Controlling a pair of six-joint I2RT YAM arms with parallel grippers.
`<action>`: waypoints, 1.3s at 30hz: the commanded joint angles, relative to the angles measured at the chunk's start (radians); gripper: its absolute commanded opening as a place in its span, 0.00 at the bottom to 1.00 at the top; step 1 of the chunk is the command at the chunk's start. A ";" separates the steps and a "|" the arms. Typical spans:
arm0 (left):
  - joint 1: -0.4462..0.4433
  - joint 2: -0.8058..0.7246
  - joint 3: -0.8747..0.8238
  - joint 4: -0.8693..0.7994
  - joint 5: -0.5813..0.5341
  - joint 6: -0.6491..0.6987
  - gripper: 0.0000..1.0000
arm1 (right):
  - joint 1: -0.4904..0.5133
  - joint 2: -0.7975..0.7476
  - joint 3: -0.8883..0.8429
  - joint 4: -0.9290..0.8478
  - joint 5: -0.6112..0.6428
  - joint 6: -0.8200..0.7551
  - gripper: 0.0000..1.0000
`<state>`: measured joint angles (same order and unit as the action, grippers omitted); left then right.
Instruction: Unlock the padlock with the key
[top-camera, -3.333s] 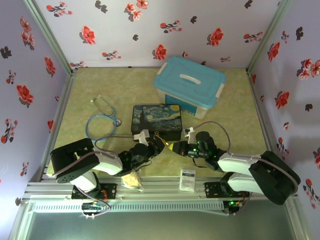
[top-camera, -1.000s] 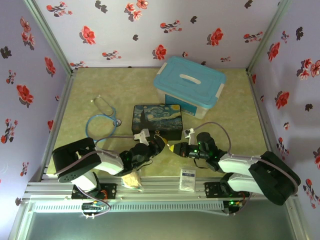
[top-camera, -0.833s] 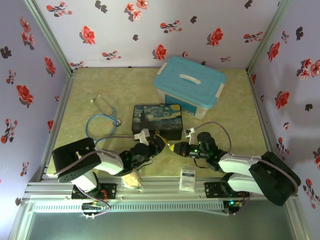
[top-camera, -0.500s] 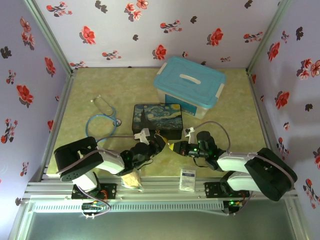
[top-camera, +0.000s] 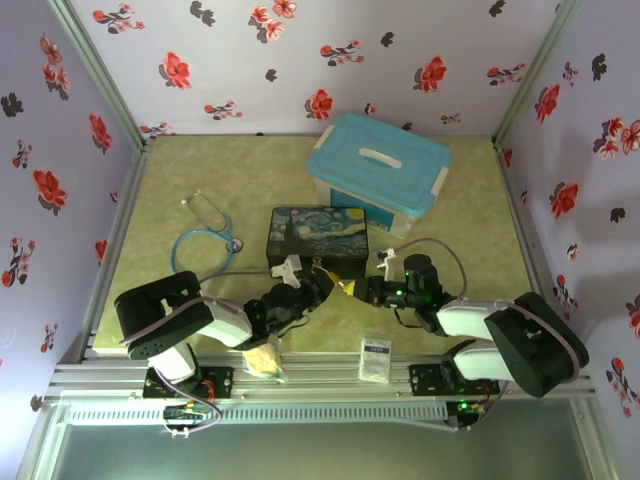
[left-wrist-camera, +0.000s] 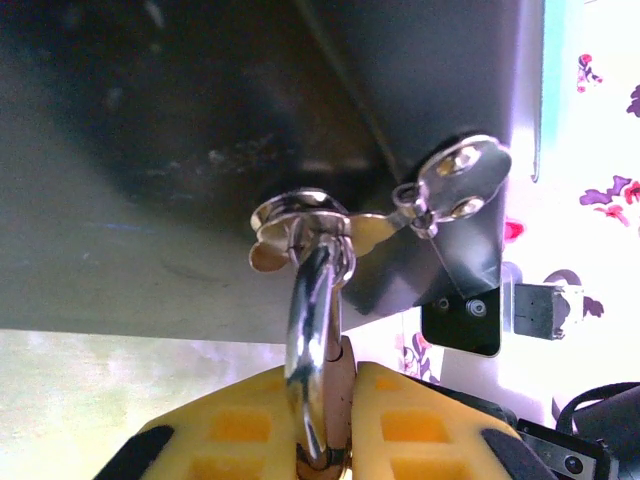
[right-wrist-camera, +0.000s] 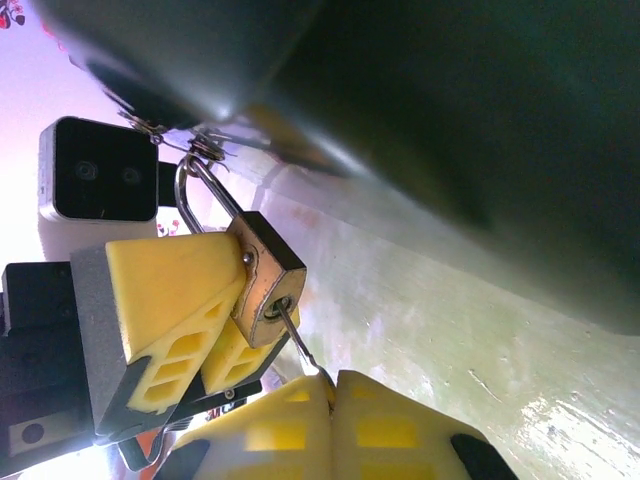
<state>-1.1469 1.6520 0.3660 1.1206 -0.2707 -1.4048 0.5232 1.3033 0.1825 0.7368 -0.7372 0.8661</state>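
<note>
The brass padlock (right-wrist-camera: 265, 280) hangs by its silver shackle (left-wrist-camera: 315, 330) from the clasp (left-wrist-camera: 300, 215) of the painted box (top-camera: 318, 235). My left gripper (left-wrist-camera: 325, 420) is shut on the padlock body, with its yellow fingers (right-wrist-camera: 170, 290) on either side. The thin grey key (right-wrist-camera: 298, 345) has its tip in the keyhole at the padlock's bottom face. My right gripper (right-wrist-camera: 332, 400) is shut on the key's head, just below the padlock. In the top view both grippers meet at the padlock (top-camera: 340, 288), in front of the box.
A blue-lidded plastic container (top-camera: 378, 170) stands behind the painted box. A stethoscope (top-camera: 205, 235) lies to the left. A small white packet (top-camera: 375, 358) and a yellowish item (top-camera: 262, 358) lie near the front edge. Flowered walls enclose the table.
My right arm's wrist has swung back and to the right, with the key staying at the padlock. The painted box has slid a little to the right. Both grippers keep their holds.
</note>
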 joint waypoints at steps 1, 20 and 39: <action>-0.020 0.016 0.052 0.117 0.110 0.000 0.00 | -0.005 0.030 0.022 0.137 0.012 0.034 0.00; -0.006 0.055 0.057 0.183 0.115 0.007 0.00 | 0.011 0.058 -0.034 0.279 0.012 0.082 0.00; -0.009 0.048 0.081 0.185 0.138 0.017 0.00 | -0.026 0.148 -0.002 0.287 0.020 0.175 0.00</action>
<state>-1.1290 1.7061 0.3809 1.1946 -0.2462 -1.4082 0.4725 1.4353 0.1730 0.9512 -0.7692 0.9905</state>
